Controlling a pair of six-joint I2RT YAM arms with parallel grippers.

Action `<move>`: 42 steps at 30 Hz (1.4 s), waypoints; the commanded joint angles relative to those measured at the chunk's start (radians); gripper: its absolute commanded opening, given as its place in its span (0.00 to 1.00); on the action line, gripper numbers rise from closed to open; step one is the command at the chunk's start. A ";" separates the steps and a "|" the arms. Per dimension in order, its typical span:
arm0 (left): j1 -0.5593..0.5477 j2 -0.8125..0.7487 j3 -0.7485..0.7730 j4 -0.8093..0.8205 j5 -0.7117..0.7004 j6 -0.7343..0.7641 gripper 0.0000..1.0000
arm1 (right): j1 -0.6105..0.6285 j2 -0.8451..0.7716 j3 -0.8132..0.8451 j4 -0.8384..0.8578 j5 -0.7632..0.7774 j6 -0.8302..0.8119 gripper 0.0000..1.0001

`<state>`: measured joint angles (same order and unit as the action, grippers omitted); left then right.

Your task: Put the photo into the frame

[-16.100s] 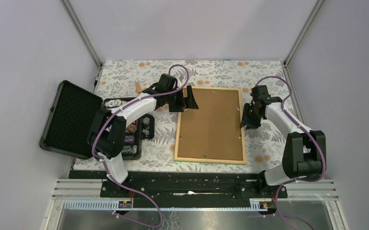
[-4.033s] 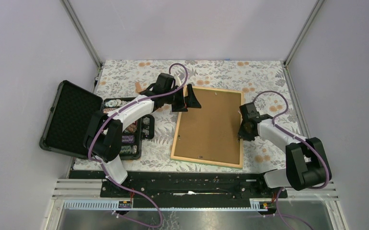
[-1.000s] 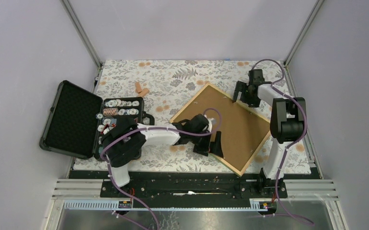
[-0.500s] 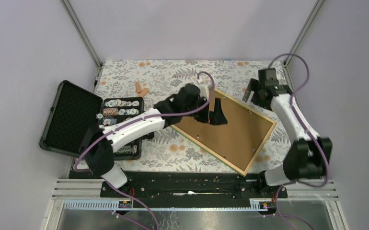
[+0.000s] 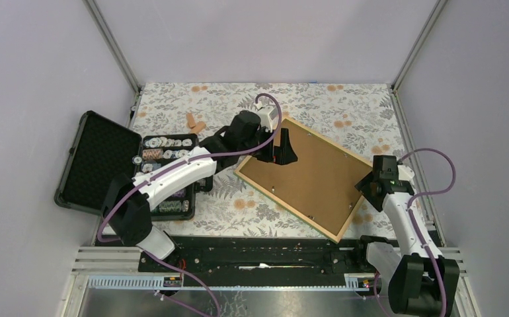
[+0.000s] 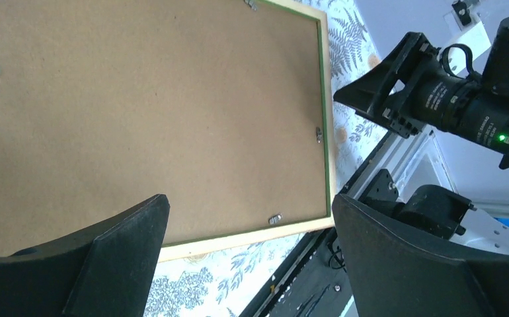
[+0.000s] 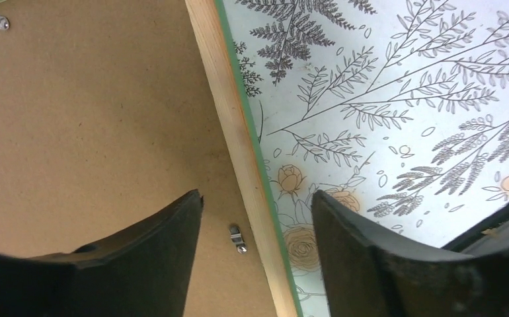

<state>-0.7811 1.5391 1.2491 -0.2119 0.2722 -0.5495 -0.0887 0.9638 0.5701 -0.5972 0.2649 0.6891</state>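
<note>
1. The frame (image 7: pixel 235 132) lies back up on the floral tabletop (image 5: pixel 238 105), right of the middle. It is turned on the diagonal, with one corner toward the far side and the opposite corner close to the near edge.
2. Its light wood rim shows all round, with a thin green line along the rim.
3. A brown backing board (image 5: pixel 308 175) fills the opening. Small metal clips (image 7: pixel 237 239) sit along the board's border.
4. The left arm (image 5: pixel 179 168) reaches over the frame's far-left part. Its jaws stand wide apart above the backing board with nothing between them. The left wrist view looks down on the board from some height.
5. The right arm (image 5: pixel 404 214) ends at the frame's right corner. Its jaws are apart too and empty. In the right wrist view one finger (image 7: pixel 133 264) shows over the board and the other over the cloth, with the wood rim between them. Whether either touches cannot be told.
6. An open black case (image 5: pixel 100 165) with rows of chips lies at the tabletop's left edge, well apart from the frame.
</note>
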 commanded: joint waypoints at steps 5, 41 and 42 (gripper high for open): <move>0.001 -0.018 0.004 0.051 0.069 -0.006 0.99 | -0.009 0.136 -0.011 0.155 -0.083 -0.001 0.67; 0.403 0.265 0.076 -0.016 0.095 -0.008 0.99 | 0.072 0.630 0.261 0.254 -0.355 -0.599 0.33; 0.421 0.301 0.087 -0.027 0.080 0.001 0.99 | 0.072 0.633 0.260 0.252 -0.350 -0.583 0.37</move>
<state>-0.4450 1.7592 1.2835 -0.2314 0.3634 -0.5514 -0.0399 1.5608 0.8356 -0.3153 -0.0257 0.1146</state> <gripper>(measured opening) 0.987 0.323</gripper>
